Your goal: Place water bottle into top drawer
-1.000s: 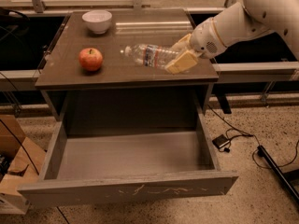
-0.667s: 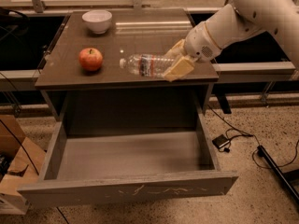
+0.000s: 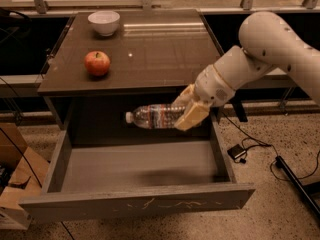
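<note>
drawer was pulled open in front. your gripper hung over its back half, clamped on the base end of the bottle, which lay sideways in the air, cap left. i'd judge it light, thin-walled and slick, so you'd grip the ribbed mid-body, gently. apple and bowl sat on the table behind.

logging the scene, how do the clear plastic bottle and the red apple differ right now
The clear ribbed plastic water bottle hangs sideways over the open grey top drawer, gripped by the end effector; the round red apple rests on the tabletop. The bottle is longer and see-through; the apple is opaque.
</note>
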Action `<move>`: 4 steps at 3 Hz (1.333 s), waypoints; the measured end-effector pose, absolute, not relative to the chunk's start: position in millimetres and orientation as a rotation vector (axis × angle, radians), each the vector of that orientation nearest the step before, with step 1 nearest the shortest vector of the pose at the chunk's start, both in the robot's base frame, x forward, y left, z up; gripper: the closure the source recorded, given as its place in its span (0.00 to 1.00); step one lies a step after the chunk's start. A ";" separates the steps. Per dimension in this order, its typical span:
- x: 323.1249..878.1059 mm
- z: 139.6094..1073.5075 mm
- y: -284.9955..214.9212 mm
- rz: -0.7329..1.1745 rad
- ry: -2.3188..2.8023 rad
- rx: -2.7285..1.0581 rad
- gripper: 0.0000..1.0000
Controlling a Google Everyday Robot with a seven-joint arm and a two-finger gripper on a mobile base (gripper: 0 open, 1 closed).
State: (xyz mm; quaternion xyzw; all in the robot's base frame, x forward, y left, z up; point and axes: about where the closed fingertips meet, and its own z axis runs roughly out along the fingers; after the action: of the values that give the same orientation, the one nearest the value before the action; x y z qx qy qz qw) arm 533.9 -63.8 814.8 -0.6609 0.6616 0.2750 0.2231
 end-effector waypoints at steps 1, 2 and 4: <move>509.2 759.5 -65.6 0.811 1.972 -1.730 1.00; 501.8 706.3 -68.8 0.773 2.125 -1.577 1.00; 526.6 641.9 -63.8 0.684 2.232 -1.373 0.58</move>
State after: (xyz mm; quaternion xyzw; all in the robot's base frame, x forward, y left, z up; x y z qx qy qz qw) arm 526.6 -63.8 641.9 -0.4950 0.8049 0.2467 0.2148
